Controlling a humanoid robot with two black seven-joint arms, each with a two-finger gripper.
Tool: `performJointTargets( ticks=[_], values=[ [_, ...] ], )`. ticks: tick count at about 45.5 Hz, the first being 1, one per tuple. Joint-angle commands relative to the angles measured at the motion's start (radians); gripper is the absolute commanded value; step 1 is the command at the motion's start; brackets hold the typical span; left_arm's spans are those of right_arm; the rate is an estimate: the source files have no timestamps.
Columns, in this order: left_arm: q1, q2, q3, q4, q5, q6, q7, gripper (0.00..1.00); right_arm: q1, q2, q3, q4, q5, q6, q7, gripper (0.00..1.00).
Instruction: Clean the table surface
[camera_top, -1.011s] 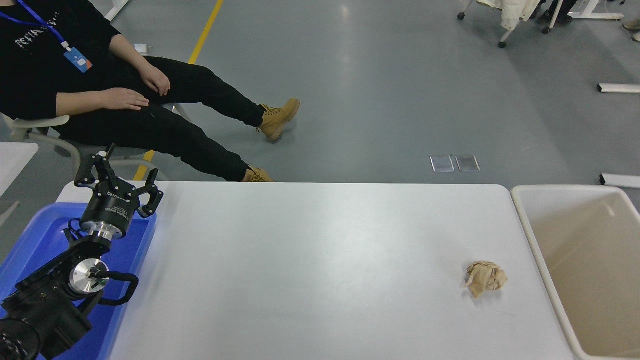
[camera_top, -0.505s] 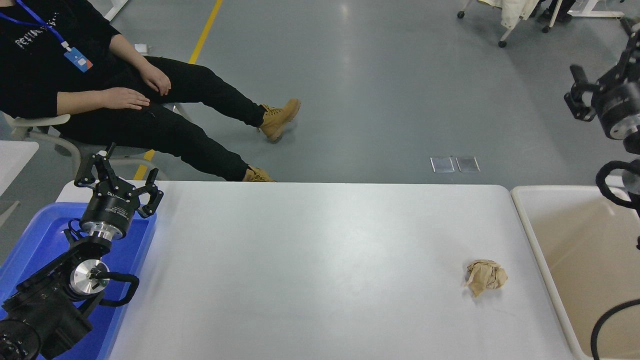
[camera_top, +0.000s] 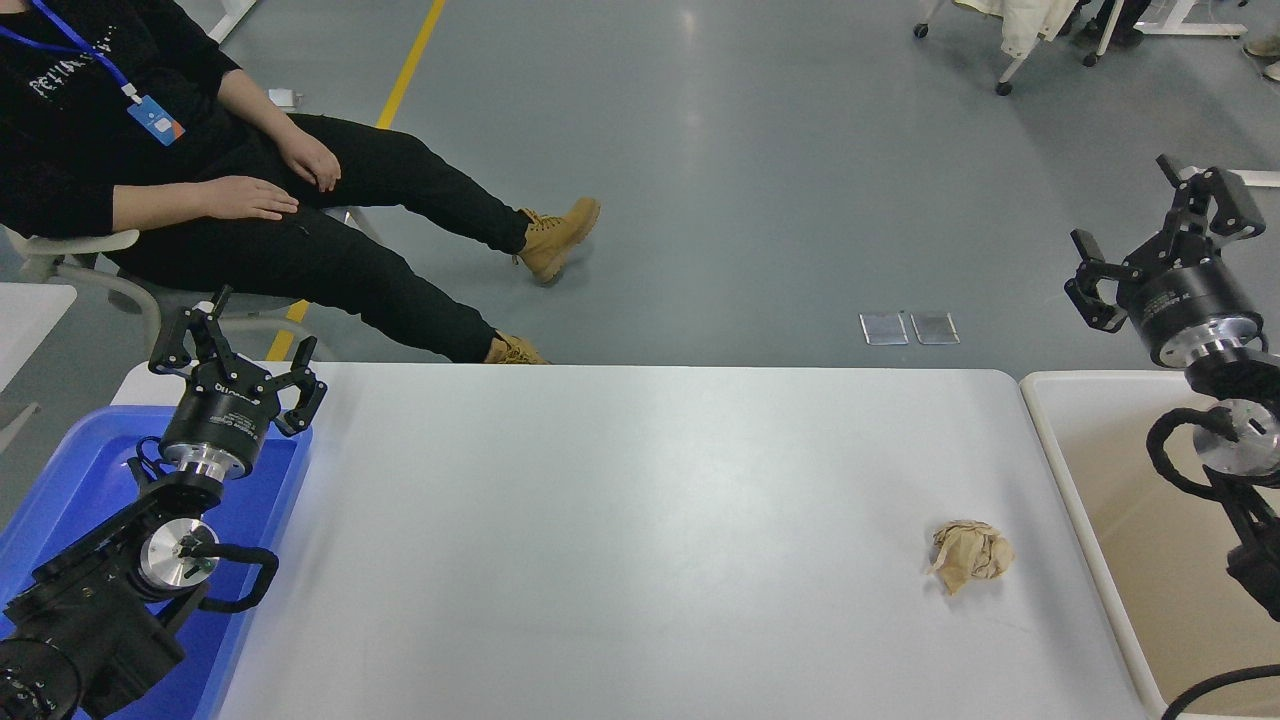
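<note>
The white table surface (camera_top: 620, 520) fills the lower middle of the head view. A crumpled tan paper ball (camera_top: 970, 555) lies on it near the right end. My right gripper (camera_top: 1160, 245) is open and empty, held high above the beige tub, up and to the right of the paper ball. My left gripper (camera_top: 235, 355) is open and empty, parked over the blue tray at the lower left.
A beige rimmed tub (camera_top: 1080, 500) stands against the table's right end. A blue plastic tray (camera_top: 60, 470) sits at the left end under my left arm. A person (camera_top: 200, 190) sits on a chair beyond the far left corner, legs stretched out.
My right arm has come into view from the right edge and moved down and to the left, over the tub. The left arm and the paper ball have not moved.
</note>
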Motion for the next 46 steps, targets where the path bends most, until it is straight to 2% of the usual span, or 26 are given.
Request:
performJointTargets(
  ticks=[1,14,30,34,38,46],
  values=[
    [0.0,0.0,0.0,0.0,-0.001,0.0,0.0,1.0,-0.006,0.001,-0.003,-0.001,0.001,0.004,0.0,0.99],
    [0.0,0.0,0.0,0.0,0.0,0.0,0.0,1.0,0.018,-0.022,-0.054,-0.035,0.001,0.004,0.0,0.99],
    [0.0,0.0,0.0,0.0,-0.001,0.0,0.0,1.0,0.176,-0.18,-0.288,-0.072,0.001,0.004,0.0,1.0],
    [0.0,0.0,0.0,0.0,0.0,0.0,0.0,1.0,0.263,-0.266,-0.485,-0.088,-0.019,0.002,0.002,0.99],
    [0.0,0.0,0.0,0.0,0.0,0.0,0.0,1.0,0.335,-0.296,-0.666,-0.116,-0.05,0.005,0.002,0.99],
    [0.0,0.0,0.0,0.0,0.0,0.0,0.0,1.0,0.541,-0.301,-1.117,-0.115,-0.288,0.005,0.046,0.99]
  ],
)
